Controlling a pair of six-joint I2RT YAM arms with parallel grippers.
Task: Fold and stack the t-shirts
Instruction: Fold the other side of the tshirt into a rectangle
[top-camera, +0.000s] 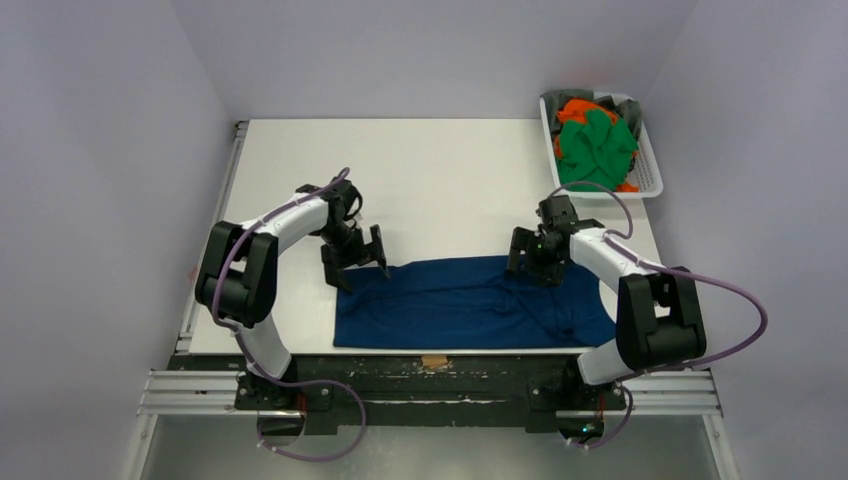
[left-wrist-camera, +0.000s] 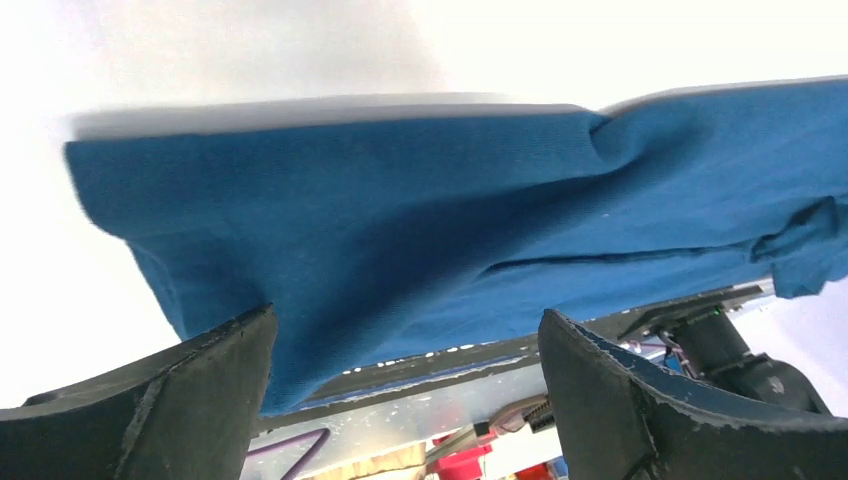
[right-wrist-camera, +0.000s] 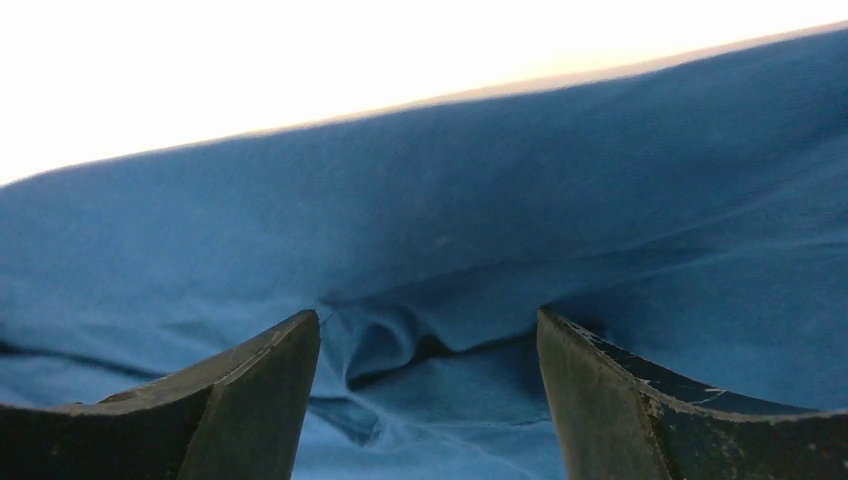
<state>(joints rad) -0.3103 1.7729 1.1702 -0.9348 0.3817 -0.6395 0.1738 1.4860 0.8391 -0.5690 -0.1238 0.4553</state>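
A dark blue t-shirt (top-camera: 470, 303) lies spread flat near the table's front edge, folded lengthwise. My left gripper (top-camera: 357, 262) is open and empty, just above the shirt's far-left corner (left-wrist-camera: 420, 240). My right gripper (top-camera: 535, 262) is open and empty over the shirt's far edge, right of the middle; its view shows a crease of blue cloth (right-wrist-camera: 420, 340) between the fingertips. More shirts, green (top-camera: 596, 145) and orange (top-camera: 572, 109), lie heaped in a basket at the back right.
A white mesh basket (top-camera: 651, 170) stands at the table's far right corner. The white table (top-camera: 440, 180) stretches behind the shirt. A black rail (top-camera: 430, 368) runs along the front edge, with an orange tape mark (top-camera: 434, 361).
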